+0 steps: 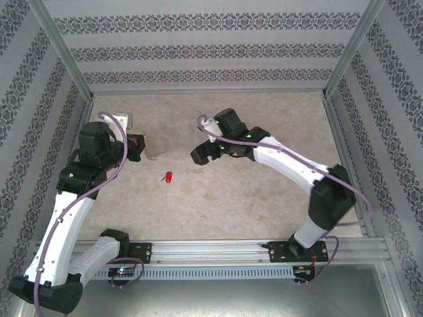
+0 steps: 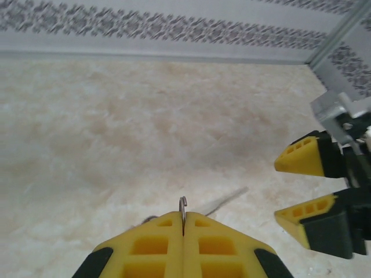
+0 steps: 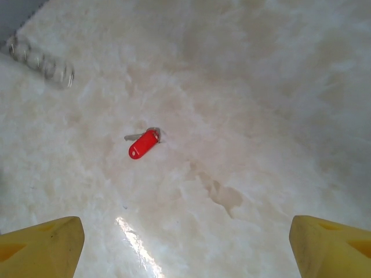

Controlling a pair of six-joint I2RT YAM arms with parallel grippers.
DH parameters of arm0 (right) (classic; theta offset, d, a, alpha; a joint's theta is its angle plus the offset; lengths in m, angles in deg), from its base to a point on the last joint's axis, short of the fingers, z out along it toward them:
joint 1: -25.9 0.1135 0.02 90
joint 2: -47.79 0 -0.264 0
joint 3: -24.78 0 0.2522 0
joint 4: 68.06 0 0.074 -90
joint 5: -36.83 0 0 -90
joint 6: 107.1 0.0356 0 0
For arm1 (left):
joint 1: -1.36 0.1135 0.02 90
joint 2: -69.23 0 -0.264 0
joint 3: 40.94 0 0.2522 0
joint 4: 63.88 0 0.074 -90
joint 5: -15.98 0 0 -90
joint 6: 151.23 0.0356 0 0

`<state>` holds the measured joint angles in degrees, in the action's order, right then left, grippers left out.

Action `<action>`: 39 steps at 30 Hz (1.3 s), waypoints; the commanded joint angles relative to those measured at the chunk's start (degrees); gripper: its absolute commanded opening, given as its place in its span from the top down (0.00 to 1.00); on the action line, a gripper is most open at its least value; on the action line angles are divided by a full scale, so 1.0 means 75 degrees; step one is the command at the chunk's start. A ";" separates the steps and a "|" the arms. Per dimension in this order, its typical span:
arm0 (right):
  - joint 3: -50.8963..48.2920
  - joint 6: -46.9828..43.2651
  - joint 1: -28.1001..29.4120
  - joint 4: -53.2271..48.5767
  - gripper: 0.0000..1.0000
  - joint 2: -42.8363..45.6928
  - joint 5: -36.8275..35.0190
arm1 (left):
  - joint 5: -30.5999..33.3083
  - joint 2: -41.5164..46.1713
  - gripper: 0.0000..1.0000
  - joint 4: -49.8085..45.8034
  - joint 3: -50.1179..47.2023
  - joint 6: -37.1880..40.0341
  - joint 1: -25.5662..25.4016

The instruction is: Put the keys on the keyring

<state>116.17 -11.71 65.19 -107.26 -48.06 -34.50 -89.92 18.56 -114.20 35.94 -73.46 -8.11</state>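
Observation:
The keys (image 1: 168,176) are one small red tag with a short metal key, lying flat on the table between the two arms. In the right wrist view the keys (image 3: 143,143) lie ahead of my right gripper (image 3: 185,258), which hovers open and holds nothing. My right gripper (image 1: 205,154) sits right of and behind the keys. The grey keyring (image 1: 156,146) lies at the tip of my left gripper (image 1: 139,148). In the left wrist view my left gripper (image 2: 183,220) is shut on a thin metal ring of the keyring (image 2: 183,202). The keyring (image 3: 42,61) also appears at the upper left of the right wrist view.
The marbled beige table (image 1: 264,198) is fenced by patterned walls with metal posts (image 1: 66,56). A rail (image 1: 218,249) runs along the near edge. The right gripper's yellow fingers (image 2: 304,156) stand close to the right of my left gripper.

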 commanded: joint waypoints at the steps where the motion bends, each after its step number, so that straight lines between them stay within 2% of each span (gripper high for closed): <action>1: 0.0457 -0.0304 0.0168 0.0437 0.10 -0.0748 0.0697 | 0.0331 0.0313 1.00 -0.0306 -0.0252 -0.0349 0.0265; 9: 0.1567 -0.0637 0.0597 0.0836 0.18 -0.2604 0.1304 | 0.0635 0.0778 1.00 -0.0309 -0.0684 -0.0407 0.0442; 18: 0.2493 -0.0603 0.0761 0.0688 0.26 -0.3903 0.1672 | 0.0775 0.1112 1.00 -0.0423 -0.0889 -0.0579 0.0481; 28: 0.2885 -0.0677 0.0914 0.0358 0.40 -0.4509 0.1457 | 0.0700 0.1477 1.00 -0.0315 -0.1201 -0.0876 0.0486; 39: 0.3280 -0.0786 0.1040 0.0047 0.46 -0.4955 0.0998 | 0.0430 0.1643 1.00 0.0046 -0.1247 -0.0899 0.0492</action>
<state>138.60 -16.32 72.29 -105.09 -83.58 -25.29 -85.72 29.46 -116.99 26.93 -79.34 -5.25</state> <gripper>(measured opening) 0.546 0.043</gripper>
